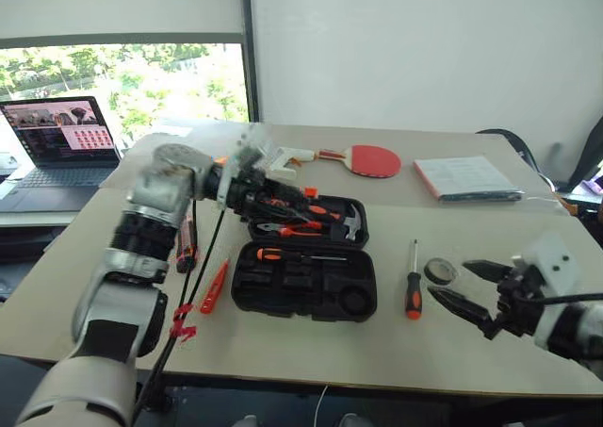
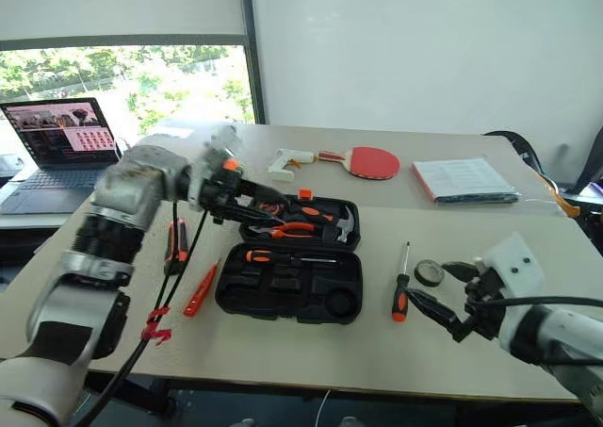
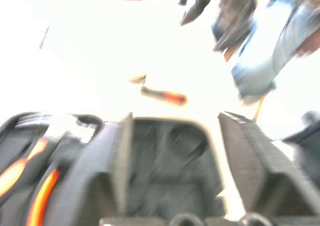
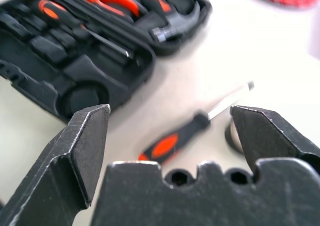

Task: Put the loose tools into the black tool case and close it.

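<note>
Two grippers, both with nothing in them. The left gripper [image 1: 283, 201] hangs over the far half of the black tool case [image 1: 303, 278], and in the left wrist view its fingers [image 3: 107, 161] stand apart with no tool between them. The right gripper [image 1: 471, 290] is near the front right part of the table [image 1: 452, 352], jaws spread wide, empty too.

That tool case lies open around the middle of the table, closer to the front edge than the back. Its far half already has a hammer [image 1: 350, 221] and some orange-handled pliers [image 1: 300, 229] in the slots, and the near half has one screwdriver seated [image 1: 287, 254].

Loose stuff on the table:
- a black-and-orange screwdriver [image 1: 413, 290] just right of the case, tip pointing toward the back edge
- a dark round disc [image 1: 439, 271] just beside it, between that screwdriver and the right gripper
- a slim orange-red tool [image 1: 214, 287] left of the case, toward the front left
- a black-and-orange utility knife [image 1: 187, 243] a bit further left, partly behind the left arm

Over by the back edge there's a white glue gun [image 1: 287, 160], a red paddle [image 1: 369, 160] and a booklet [image 1: 466, 177] toward the back right corner. A laptop [image 1: 58, 144] sits open on another desk off to the left.
</note>
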